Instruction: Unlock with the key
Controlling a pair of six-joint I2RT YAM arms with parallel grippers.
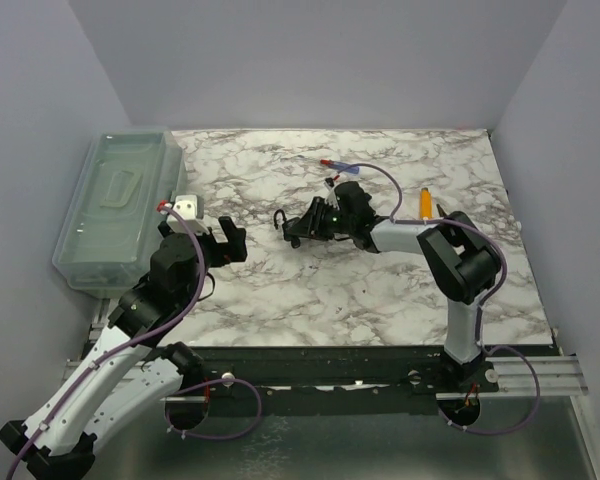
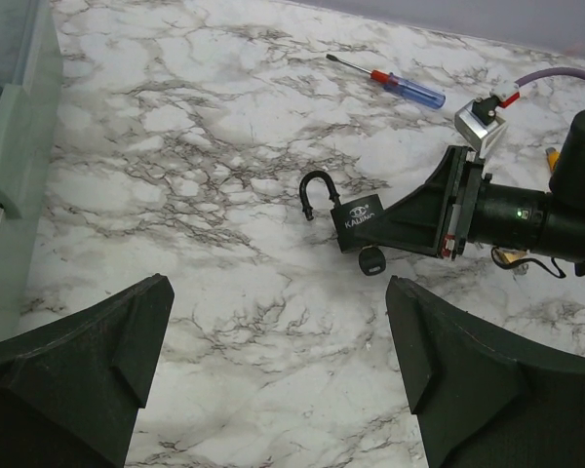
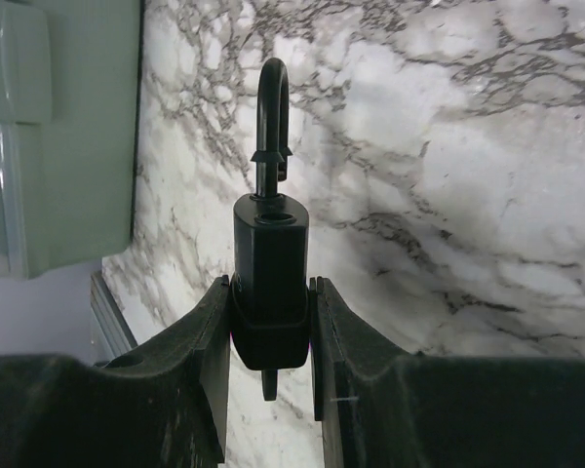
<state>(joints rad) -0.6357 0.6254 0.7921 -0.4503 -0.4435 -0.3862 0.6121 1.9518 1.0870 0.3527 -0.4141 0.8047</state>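
Note:
A black padlock (image 1: 296, 229) is held just above the middle of the marble table. My right gripper (image 1: 308, 228) is shut on its body (image 3: 270, 278). The shackle (image 3: 273, 107) points away from the gripper, with one leg out of its hole. The key's black head (image 2: 371, 260) sticks out of the lock's underside, and its tip shows between the fingers in the right wrist view (image 3: 270, 383). My left gripper (image 1: 222, 243) is open and empty. It hovers over bare table to the left of the padlock (image 2: 359, 214), well apart from it.
A clear plastic bin (image 1: 120, 205) with its lid on stands along the left edge. A red and blue screwdriver (image 1: 340, 165) lies behind the padlock and also shows in the left wrist view (image 2: 400, 86). An orange object (image 1: 425, 202) lies at the right.

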